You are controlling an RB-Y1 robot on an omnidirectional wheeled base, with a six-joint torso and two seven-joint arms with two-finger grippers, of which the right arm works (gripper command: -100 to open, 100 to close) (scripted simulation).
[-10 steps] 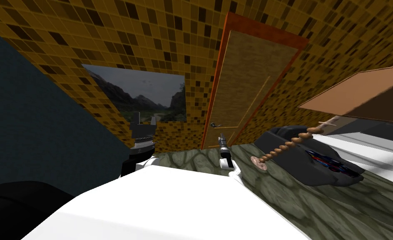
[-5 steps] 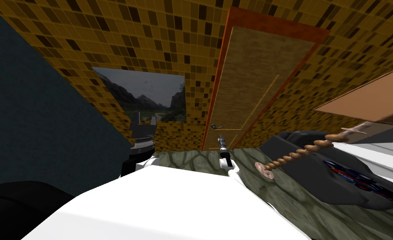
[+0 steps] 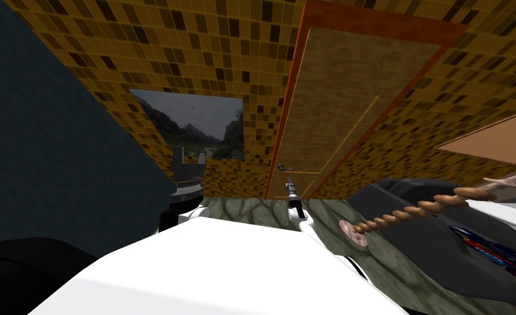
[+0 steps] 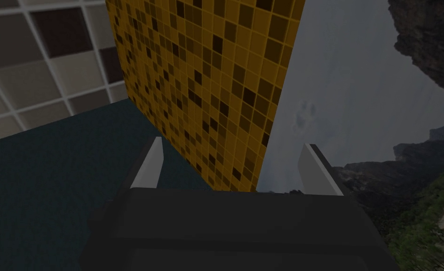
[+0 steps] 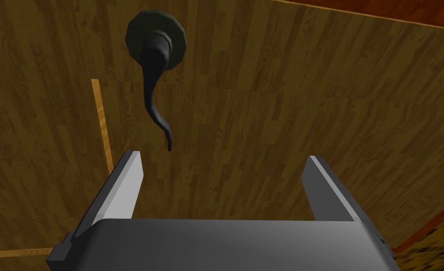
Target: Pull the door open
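**Right tool lined up short of the door handle**

The dark lever handle (image 5: 151,70) is sitting low at the left edge of the wooden door (image 3: 350,98); the door is looking shut in its red-orange frame (image 3: 285,98), set in the far yellow tiled wall (image 3: 207,54). The lever is curving from its round rose toward the right tool (image 5: 223,157); its tip is ending just ahead of the fingers, apart from them and nearer one finger than the other. That tool is standing wide and holding nothing. To grasp well, I judge it should be centring the lever between the fingers before closing, taking it well along the lever for leverage, then pressing down before pulling; an off-centre closure is risking a slip. The left tool (image 4: 232,145) is hanging wide and empty, raised well to the left of the door.
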